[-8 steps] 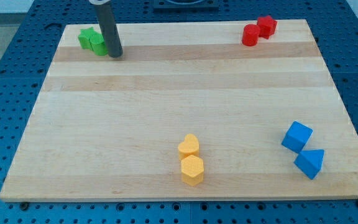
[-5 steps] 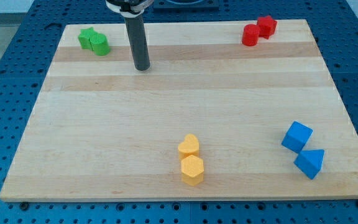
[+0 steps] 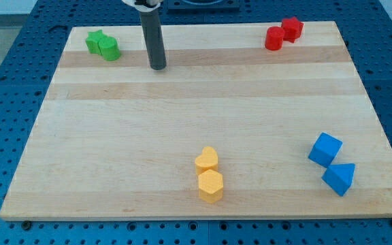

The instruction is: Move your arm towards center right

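My tip (image 3: pixel 158 67) rests on the wooden board (image 3: pixel 203 102) in its upper left part, touching no block. It stands to the right of the green cylinder (image 3: pixel 109 49) and the green star block (image 3: pixel 95 41), which sit together near the top left corner. The board's centre right lies far to the right of the tip and lower in the view.
A red cylinder (image 3: pixel 274 39) and a red block (image 3: pixel 292 28) sit together at the top right. A blue cube (image 3: pixel 325 149) and a blue triangular block (image 3: pixel 339 178) sit at the lower right. Two yellow blocks (image 3: pixel 207 159) (image 3: pixel 210 186) sit at the bottom middle.
My tip moved right, away from the green blocks, then shifted slightly up and right. No block has moved.
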You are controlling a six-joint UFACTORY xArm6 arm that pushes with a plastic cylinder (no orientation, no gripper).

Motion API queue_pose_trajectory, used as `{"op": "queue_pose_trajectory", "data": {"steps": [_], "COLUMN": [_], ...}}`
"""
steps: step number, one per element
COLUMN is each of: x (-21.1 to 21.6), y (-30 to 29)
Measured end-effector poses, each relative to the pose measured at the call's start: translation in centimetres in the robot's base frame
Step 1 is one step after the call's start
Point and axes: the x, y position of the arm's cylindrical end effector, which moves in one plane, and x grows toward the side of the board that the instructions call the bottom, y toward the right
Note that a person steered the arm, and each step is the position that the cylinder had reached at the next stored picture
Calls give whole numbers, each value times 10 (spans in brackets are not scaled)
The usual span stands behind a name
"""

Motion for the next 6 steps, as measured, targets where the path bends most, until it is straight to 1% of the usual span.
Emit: {"op": "queue_pose_trajectory", "data": {"steps": [2, 4, 5, 6], "x": [0, 7, 31, 72], "y": [41, 126, 171, 218]}}
